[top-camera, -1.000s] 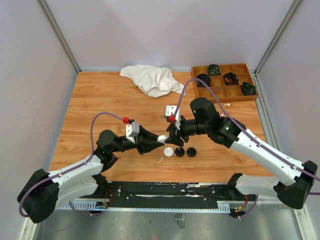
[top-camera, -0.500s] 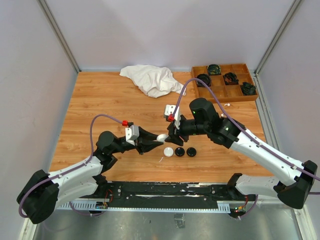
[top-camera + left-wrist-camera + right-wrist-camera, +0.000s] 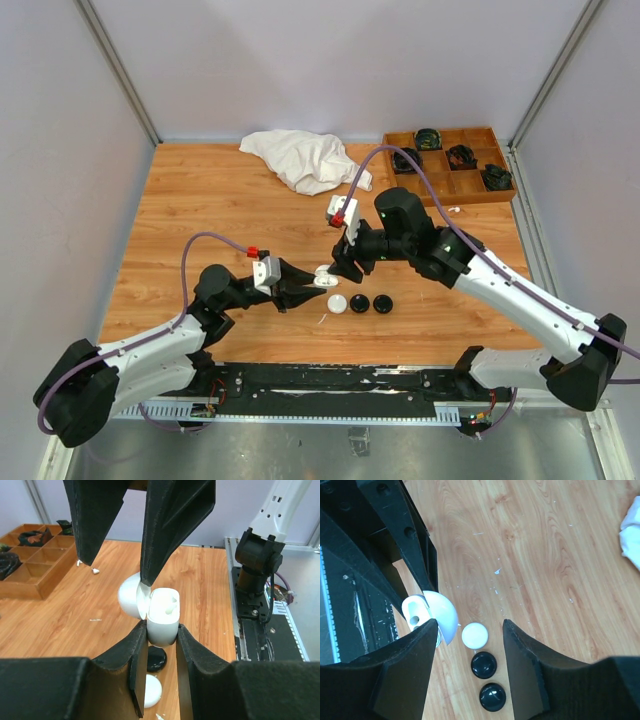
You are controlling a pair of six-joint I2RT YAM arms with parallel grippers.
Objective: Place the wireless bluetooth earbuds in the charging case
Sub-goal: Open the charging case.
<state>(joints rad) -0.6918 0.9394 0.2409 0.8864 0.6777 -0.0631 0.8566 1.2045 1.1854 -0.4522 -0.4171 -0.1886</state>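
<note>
My left gripper (image 3: 161, 631) is shut on a white charging case (image 3: 163, 617), held above the table with its domed lid (image 3: 130, 598) swung open. The wells of the case appear empty. Seen from above, the case (image 3: 323, 276) hangs between the two grippers. My right gripper (image 3: 344, 264) stands open just behind and above it, nothing between its fingers (image 3: 170, 525). In the right wrist view the case (image 3: 416, 614) lies by the left fingertip of my right gripper (image 3: 470, 630). A tiny white piece (image 3: 453, 210), maybe an earbud, lies by the tray.
On the table below sit one white round case (image 3: 338, 304) and two black ones (image 3: 359, 303) (image 3: 382, 304). A wooden compartment tray (image 3: 440, 183) with coiled black items stands at the back right. A crumpled white cloth (image 3: 305, 160) lies at the back.
My right gripper has shifted a little sideways and its jaws have widened. The left gripper still holds the open case in nearly the same spot.
</note>
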